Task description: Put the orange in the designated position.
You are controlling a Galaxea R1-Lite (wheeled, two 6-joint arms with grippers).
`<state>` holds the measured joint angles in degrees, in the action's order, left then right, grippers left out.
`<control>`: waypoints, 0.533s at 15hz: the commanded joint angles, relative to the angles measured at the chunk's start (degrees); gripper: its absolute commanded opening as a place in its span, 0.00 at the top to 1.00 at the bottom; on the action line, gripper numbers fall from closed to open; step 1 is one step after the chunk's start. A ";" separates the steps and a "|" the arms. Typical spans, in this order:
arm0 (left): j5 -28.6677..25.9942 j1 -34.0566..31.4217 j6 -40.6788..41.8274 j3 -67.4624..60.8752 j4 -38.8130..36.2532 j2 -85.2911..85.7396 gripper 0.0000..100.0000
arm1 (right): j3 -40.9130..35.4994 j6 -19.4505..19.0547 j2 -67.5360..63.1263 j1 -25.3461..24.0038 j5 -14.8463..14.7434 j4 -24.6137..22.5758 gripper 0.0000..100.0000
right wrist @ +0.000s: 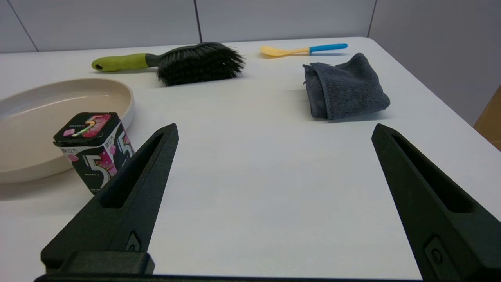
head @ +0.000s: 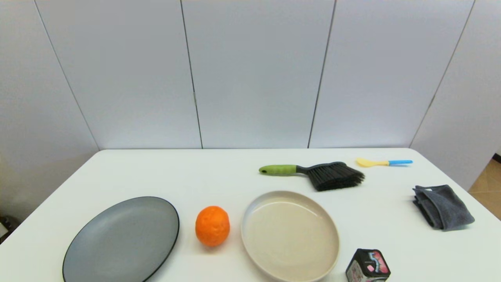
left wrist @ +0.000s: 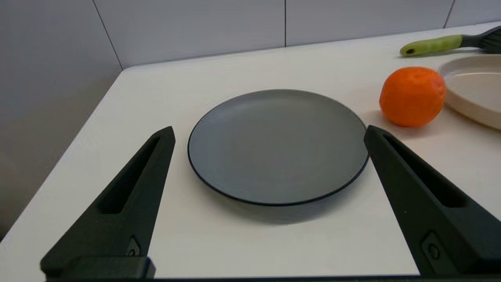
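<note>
I see the orange (head: 212,226) sitting on the white table (head: 195,172), alone. It is my landmark. The grey plate (head: 121,241) lies just to its left and the beige dish (head: 289,235) just to its right; it touches neither one. Behind the orange and off to the right lies a brush (head: 317,174) with a green handle.

My left gripper (left wrist: 270,143) is moving above the table at the near side of the grey plate, to the left of the orange, jaws wide and holding nothing. My right gripper (right wrist: 274,135) waits far to the right of the orange, past the dish, near a small black box (right wrist: 94,150), jaws wide too.
</note>
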<state>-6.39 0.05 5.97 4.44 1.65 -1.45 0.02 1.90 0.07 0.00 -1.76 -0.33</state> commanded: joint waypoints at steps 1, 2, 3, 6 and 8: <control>1.29 0.04 0.18 -2.59 -0.42 1.45 0.00 | 0.06 0.03 -0.07 0.00 0.00 -0.02 0.00; 1.47 0.04 0.09 -2.86 -1.21 1.45 0.00 | -0.02 0.03 -0.07 0.00 0.09 -0.02 0.00; 2.08 0.04 0.44 -3.21 -2.09 1.45 0.00 | 0.06 0.03 -0.07 0.00 0.00 -0.02 0.00; 4.28 0.04 0.18 -4.53 -1.21 1.45 0.00 | -0.02 0.03 -0.07 0.00 0.00 -0.02 0.00; 4.37 0.04 -0.08 -4.53 -1.29 1.45 0.00 | -0.02 0.03 -0.07 0.00 0.00 -0.02 0.00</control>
<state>-2.06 0.10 5.95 0.11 0.35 -0.02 0.05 1.90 0.07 0.00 -1.71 -0.30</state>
